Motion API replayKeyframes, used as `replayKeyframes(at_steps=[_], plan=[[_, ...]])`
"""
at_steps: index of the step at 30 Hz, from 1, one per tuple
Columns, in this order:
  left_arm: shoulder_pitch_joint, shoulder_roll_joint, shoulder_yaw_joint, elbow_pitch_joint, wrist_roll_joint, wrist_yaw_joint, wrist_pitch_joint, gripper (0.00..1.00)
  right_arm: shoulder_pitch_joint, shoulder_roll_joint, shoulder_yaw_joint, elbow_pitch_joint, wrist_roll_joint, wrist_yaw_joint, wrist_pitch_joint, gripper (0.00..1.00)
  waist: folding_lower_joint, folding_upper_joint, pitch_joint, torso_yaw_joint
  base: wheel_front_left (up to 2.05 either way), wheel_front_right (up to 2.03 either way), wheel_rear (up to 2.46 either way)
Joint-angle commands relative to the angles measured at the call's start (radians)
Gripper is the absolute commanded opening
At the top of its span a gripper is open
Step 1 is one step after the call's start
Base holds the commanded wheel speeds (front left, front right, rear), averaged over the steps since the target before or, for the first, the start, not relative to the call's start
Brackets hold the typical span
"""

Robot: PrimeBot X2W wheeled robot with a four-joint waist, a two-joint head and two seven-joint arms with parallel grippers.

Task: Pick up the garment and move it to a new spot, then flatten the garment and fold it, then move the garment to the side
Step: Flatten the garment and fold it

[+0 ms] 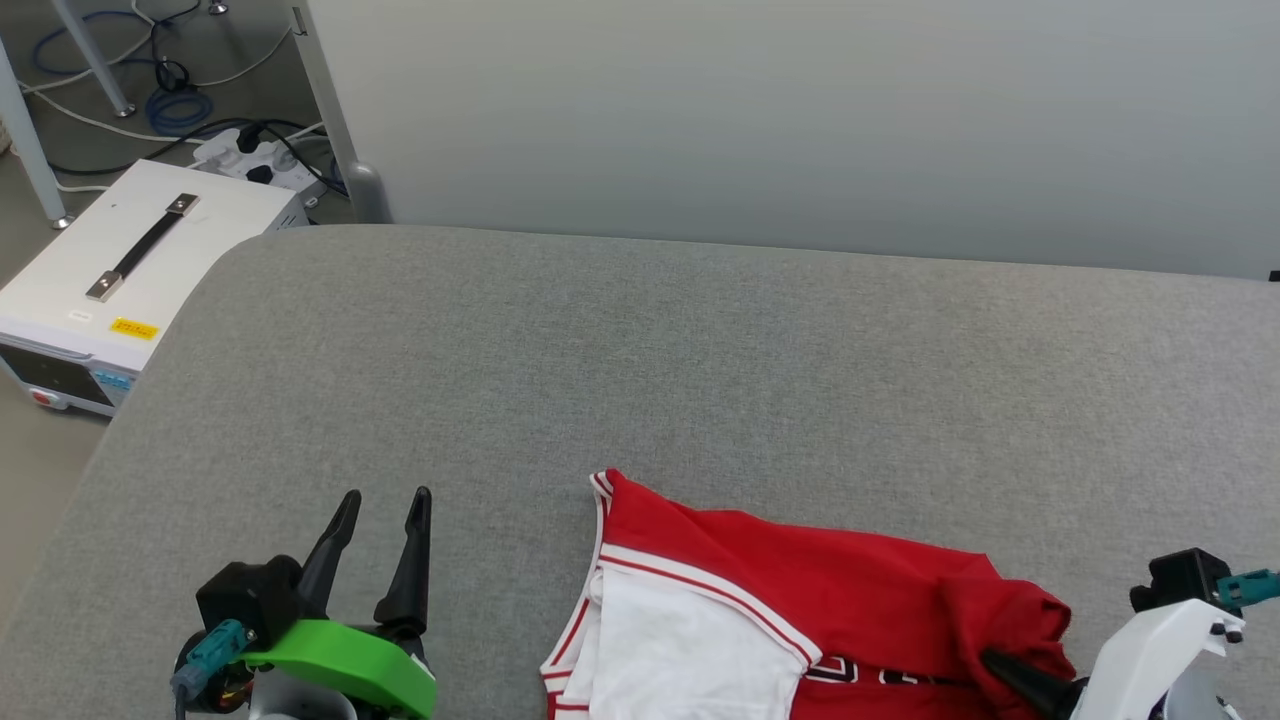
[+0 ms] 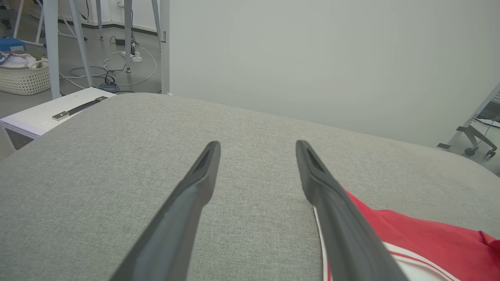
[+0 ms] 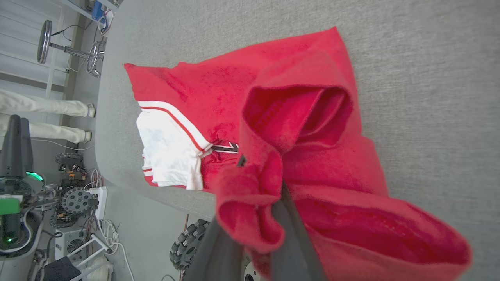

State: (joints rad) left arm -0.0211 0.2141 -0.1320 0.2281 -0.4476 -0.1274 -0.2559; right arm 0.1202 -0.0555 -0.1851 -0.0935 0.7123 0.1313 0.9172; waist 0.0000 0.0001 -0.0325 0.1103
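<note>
My right gripper [image 3: 269,207] pinches the crumpled red jersey [image 3: 203,86], left gripper [image 1: 386,495] wide and empty; I judge flattening, folding and setting aside all remain.

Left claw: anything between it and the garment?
Nothing visible. Bare grey table lies between the open left claw and the garment's near edge. The right claw is shut on its red fabric.

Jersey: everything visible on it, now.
The jersey is red, soft-looking cloth, with a white sleeve edged in red-white striped trim and a bit of black, white-outlined lettering showing. It lies crumpled and folded over itself at the near edge of the grey table. The right end effector is shut on a bunched red fold at its right end; the left end effector is open, clear of it.
</note>
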Motion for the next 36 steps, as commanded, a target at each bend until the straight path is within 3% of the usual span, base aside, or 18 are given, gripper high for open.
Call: replayKeyframes(at_steps=[1,7,15,30,36], plan=[[0.010,-0.005,0.004,-0.001,0.014,-0.003,-0.006,1.00,0.009,0.004,0.016,-0.008,0.027,-0.001,0.006,0.00,0.0000,-0.0001,0.000,0.005,0.00,0.00,0.00],[0.005,-0.006,0.002,0.002,0.012,-0.003,-0.006,1.00,0.004,0.005,0.139,0.050,0.199,-0.001,-0.061,0.00,0.0000,-0.0001,-0.002,0.029,0.00,0.00,0.00],[-0.003,0.001,-0.002,0.004,0.008,-0.003,-0.006,1.00,-0.093,0.005,0.343,0.200,0.390,-0.001,-0.237,0.00,0.0000,-0.0001,0.004,0.064,0.00,0.00,0.00],[-0.027,0.005,-0.021,0.013,0.001,-0.003,-0.006,1.00,-0.475,0.005,0.714,0.655,0.662,-0.001,-0.642,0.00,0.0000,-0.0001,0.033,0.127,0.00,0.00,0.00],[-0.033,0.004,-0.020,0.015,0.000,-0.003,-0.006,1.00,-0.591,0.005,0.864,0.818,0.717,-0.001,-0.744,0.00,0.0000,-0.0001,0.041,0.139,0.00,0.00,0.00]])
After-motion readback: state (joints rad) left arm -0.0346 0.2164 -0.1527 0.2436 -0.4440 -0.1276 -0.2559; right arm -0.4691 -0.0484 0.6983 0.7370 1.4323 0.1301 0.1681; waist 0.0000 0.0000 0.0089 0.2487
